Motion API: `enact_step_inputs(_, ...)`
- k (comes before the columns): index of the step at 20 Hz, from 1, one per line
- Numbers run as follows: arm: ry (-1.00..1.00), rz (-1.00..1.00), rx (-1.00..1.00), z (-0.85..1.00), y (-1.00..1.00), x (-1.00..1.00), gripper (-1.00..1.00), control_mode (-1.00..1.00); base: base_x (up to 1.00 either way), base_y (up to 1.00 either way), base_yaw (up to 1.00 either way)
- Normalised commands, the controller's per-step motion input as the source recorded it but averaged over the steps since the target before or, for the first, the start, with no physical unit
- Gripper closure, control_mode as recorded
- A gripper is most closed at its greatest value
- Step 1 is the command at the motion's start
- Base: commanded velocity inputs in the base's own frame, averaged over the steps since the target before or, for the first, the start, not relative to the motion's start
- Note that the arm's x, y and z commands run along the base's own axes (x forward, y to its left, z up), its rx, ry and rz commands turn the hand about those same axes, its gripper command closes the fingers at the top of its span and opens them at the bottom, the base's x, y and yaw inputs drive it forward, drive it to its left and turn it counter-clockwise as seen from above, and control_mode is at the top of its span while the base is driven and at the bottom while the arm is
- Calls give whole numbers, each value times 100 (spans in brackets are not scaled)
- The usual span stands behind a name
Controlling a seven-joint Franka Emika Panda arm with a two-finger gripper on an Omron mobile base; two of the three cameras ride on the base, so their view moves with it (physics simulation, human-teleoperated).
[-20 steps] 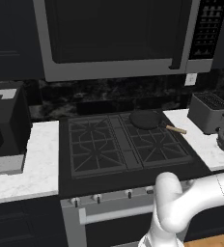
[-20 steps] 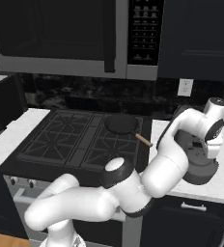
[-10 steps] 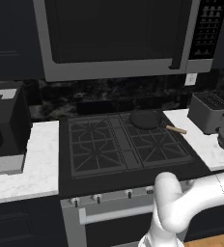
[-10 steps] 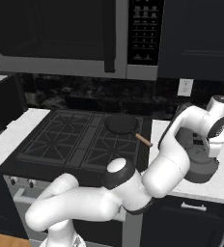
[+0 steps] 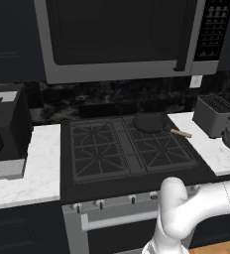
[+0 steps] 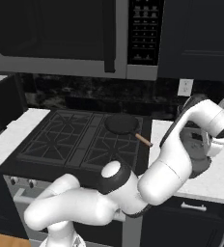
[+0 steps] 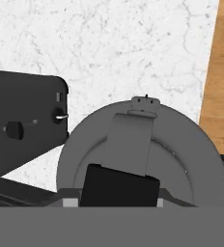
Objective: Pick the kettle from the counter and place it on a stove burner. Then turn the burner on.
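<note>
1. I hang my gripper (image 7: 119,190) straight over the kettle (image 7: 181,159), looking down on its round grey top. I come from above because the flat handle strap across the lid is the natural part to grasp on so squat a body.

2. The kettle hangs directly below my hand, lifted off the counter (image 7: 109,43), the white marble stretch off to my arm's right of the cooktop. In the right base view the kettle (image 6: 193,152) lies under my wrist, partly hidden by my forearm.

3. How far my fingers are spread I cannot tell: a single dark block rises at the bottom of the hand view over the strap, and the tips themselves are cut off. I judge I have already taken hold of the kettle, though the view is too poor to be sure.

4. The toaster (image 7: 22,130) stands just beside the kettle, on the side away from the wooden floor edge. That closeness is why I keep centred on the lid, so that no finger catches the toaster's lever.

5. The stove burner (image 5: 94,158) I must reach is well away from my hand, across the cooktop; its grate is bare. The skillet (image 5: 149,122) rests on a rear grate nearer to me, its wooden handle pointing towards my side, so I judge the carry should pass in front of it.
</note>
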Motion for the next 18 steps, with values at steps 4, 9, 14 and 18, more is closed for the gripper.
enact_step_inputs(4,-3,-7,16,51,100,-37,100,-100,0,0,0)
enact_step_inputs(9,0,-7,5,60,100,-3,100,-100,0,0,0)
enact_step_inputs(14,0,0,0,61,100,-8,100,-100,0,0,0)
enact_step_inputs(18,0,0,0,52,100,-12,100,-100,0,0,0)
